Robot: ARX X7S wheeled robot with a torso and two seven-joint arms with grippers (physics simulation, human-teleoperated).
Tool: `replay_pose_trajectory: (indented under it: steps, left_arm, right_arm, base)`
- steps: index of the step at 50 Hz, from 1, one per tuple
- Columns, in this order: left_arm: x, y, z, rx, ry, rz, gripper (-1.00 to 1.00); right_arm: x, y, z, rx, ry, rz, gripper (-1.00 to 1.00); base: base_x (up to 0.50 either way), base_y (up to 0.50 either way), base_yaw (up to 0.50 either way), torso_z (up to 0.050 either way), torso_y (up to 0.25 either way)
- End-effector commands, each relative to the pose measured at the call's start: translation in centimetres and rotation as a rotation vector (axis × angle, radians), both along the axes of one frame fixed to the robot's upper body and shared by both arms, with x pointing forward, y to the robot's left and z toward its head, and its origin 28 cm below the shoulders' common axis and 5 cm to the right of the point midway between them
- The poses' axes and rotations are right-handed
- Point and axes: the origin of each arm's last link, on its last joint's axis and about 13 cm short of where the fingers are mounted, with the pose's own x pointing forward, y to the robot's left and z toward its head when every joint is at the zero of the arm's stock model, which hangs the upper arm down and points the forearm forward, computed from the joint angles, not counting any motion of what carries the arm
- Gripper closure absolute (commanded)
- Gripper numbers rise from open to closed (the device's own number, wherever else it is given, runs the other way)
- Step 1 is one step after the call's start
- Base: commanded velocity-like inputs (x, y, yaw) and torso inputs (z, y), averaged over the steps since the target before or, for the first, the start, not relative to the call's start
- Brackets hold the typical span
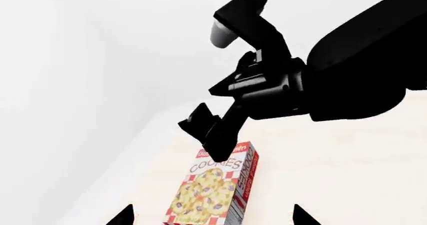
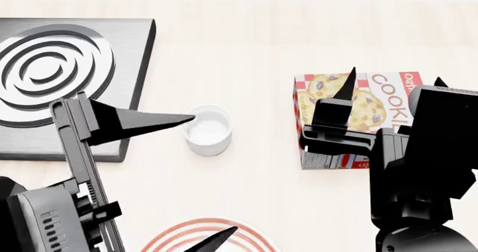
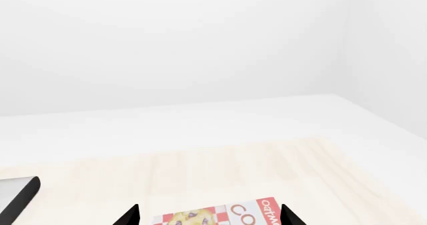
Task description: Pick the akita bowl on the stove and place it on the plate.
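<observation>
The akita bowl does not show in any view. The stove [image 2: 138, 67] sits at the far left of the desk [image 2: 247, 50], and the part of it that I can see has only its silver-white rings on top. Its left side is cut off and the left arm covers its near corner, so the bowl may be hidden there; I cannot tell.

The left gripper [image 2: 211, 173] has its fingers wide apart and holds nothing. One tip is by a small white cup [image 2: 207, 130], the other over the plate [image 2: 176, 235]. The right gripper [image 2: 396, 75] also has its fingers apart, above a cookie box [image 2: 381, 101].

A bowl like this is likely hard, smooth and light. It could slip or crack, so a soft squeeze on the rim seems best – one finger inside, one outside.

Only the top edge of the plate shows at the bottom of the head view. The wrist views show mostly the cookie box and the white wall.
</observation>
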Motion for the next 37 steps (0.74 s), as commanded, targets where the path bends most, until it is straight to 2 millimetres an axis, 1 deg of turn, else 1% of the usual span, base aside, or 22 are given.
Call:
replay_pose_trajectory:
  steps: [1, 5, 12, 20, 37]
  left_arm:
    - [0.7, 0.5, 1.6, -0.128, 0.011, 0.071, -1.0]
    - [1.5, 0.9, 2.5, -0.201, 0.027, 0.122, -1.0]
    - [2.5, 1.4, 3.0, -0.282, 0.053, 0.195, -1.0]
    - [3.3, 2.0, 3.4, -0.33, 0.069, 0.265, -1.0]
    - [4.1, 2.9, 3.9, -0.405, 0.088, 0.332, -1.0]
  right_arm:
    - [0.1, -0.1, 0.0, 0.014, -0.009, -0.002, -1.0]
    - [0.0, -0.1, 0.1, 0.015, -0.009, -0.003, -1.0]
    - [0.1, -0.1, 0.0, 0.015, -0.009, -0.003, -1.0]
    - [0.1, -0.1, 0.0, 0.014, -0.008, -0.002, -1.0]
    - [0.1, 0.0, 0.1, 0.014, -0.008, -0.002, -1.0]
  base:
    - [0.0, 0.0, 0.0, 0.0, 0.0]
    - [0.0, 0.0, 0.0, 0.0, 0.0]
    - [0.0, 0.0, 0.0, 0.0, 0.0]
    - [0.0, 0.0, 0.0, 0.0, 0.0]
    - [0.0, 0.0, 0.0, 0.0, 0.0]
